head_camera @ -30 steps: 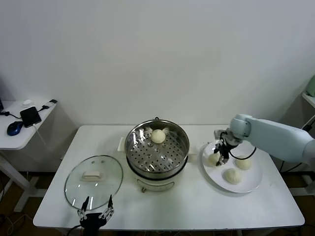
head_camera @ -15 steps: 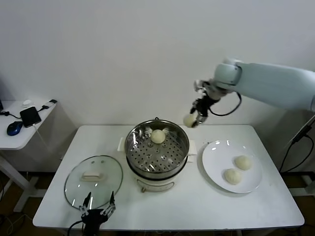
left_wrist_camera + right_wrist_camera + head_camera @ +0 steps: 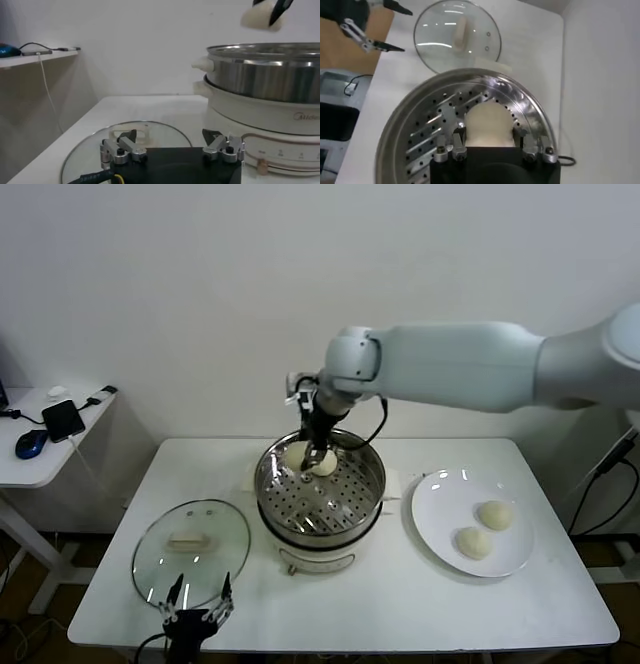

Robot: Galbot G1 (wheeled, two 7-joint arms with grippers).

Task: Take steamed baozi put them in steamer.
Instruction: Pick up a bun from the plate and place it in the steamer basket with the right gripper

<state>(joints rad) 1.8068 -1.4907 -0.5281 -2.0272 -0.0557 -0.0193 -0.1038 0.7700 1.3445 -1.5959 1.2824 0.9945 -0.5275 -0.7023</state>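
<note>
A white table (image 3: 380, 604) stands against a pale wall. The right gripper (image 3: 312, 450) grasps 1 baozi (image 3: 297, 454) above the steamer's (image 3: 320, 489) rear rim, beside another bun (image 3: 324, 464) on the tray. 2 buns (image 3: 494, 515) lie on the plate (image 3: 440, 494). The left gripper (image 3: 195, 616) hangs unclenched beside the glass lid (image 3: 190, 544).

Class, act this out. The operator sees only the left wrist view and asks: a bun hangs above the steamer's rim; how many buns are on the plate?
Observer: Two baozi lie on the white plate, shown in the head view.
Operator: Is the tray bare under the held one?
Observer: No. One baozi sits at the back of the tray in the steamer. The right claw holds the carried baozi beside it.
Operator: Where on the table is my claw?
Observer: The left claw hovers open at the near edge, by the glass lid.
</note>
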